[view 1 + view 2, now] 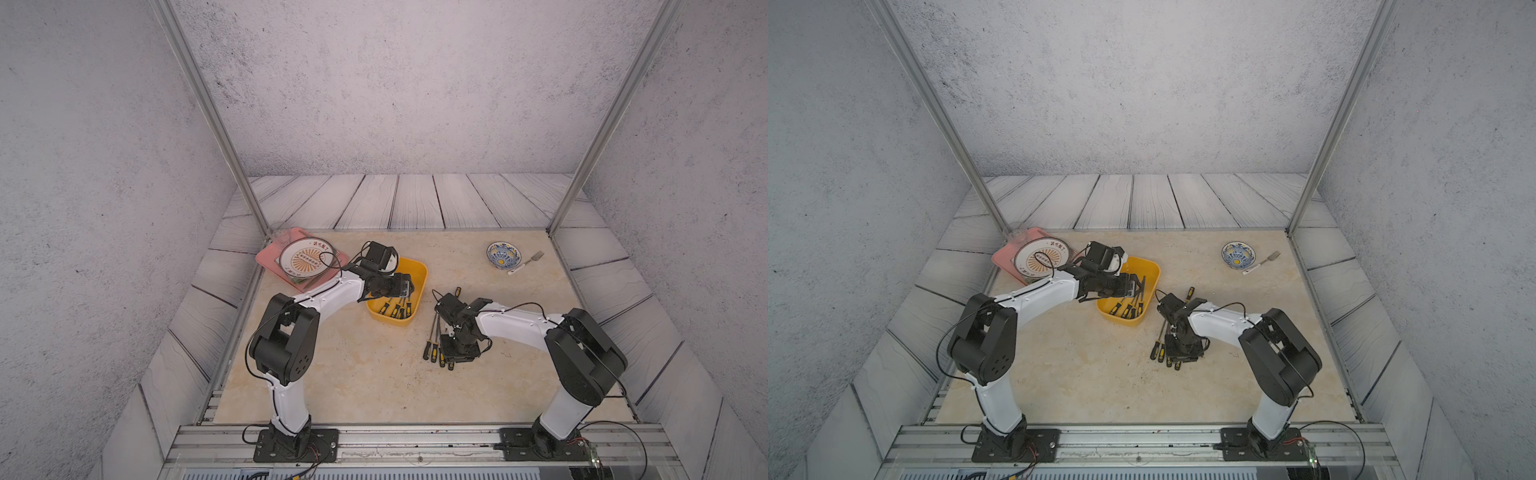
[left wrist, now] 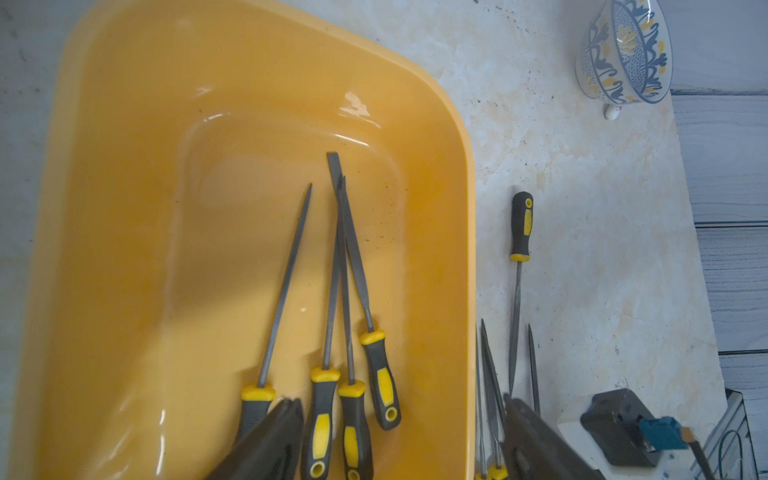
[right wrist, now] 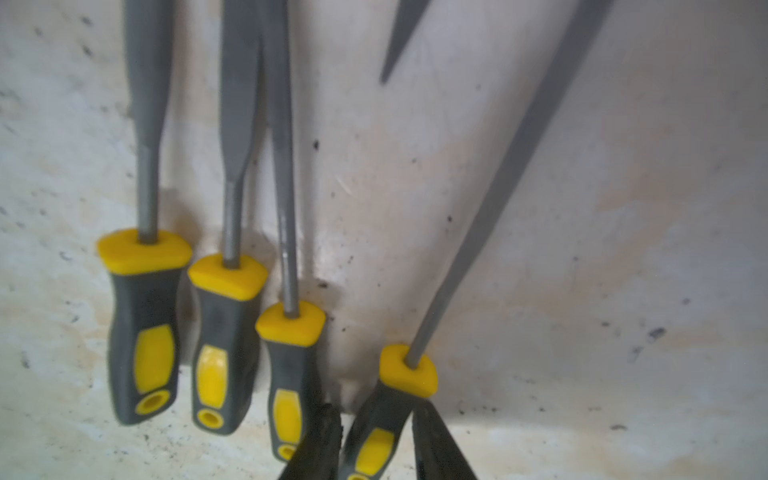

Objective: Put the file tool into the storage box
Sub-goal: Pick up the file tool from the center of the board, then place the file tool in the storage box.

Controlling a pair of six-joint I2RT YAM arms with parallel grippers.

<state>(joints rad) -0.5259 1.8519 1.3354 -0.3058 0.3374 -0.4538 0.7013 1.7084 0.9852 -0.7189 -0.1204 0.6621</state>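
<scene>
Counted four files [image 2: 332, 291] inside the storage box [image 2: 124, 208], apparently five more on the surface [image 1: 353, 374]. Left end effector [image 2: 403, 449] wide, empty above the box; right end effector [image 3: 374, 449] narrowed astride one file handle [image 3: 386, 415], grip unclear.

You hold in stock: storage box [image 2: 124, 208], glossy smooth yellow plastic; files [image 2: 285, 286], matt grey metal shafts, grey-and-yellow moulded plastic handles; bowl [image 2: 623, 54], glazed painted ceramic; tabletop [image 2: 582, 249], smooth, marble-patterned, speckled.

Reaches forward with the left arm [image 1: 332, 291], jaws wide apart, empty; bends the right arm [image 1: 511, 322] down, jaws pinching a file [image 3: 374, 415].
</scene>
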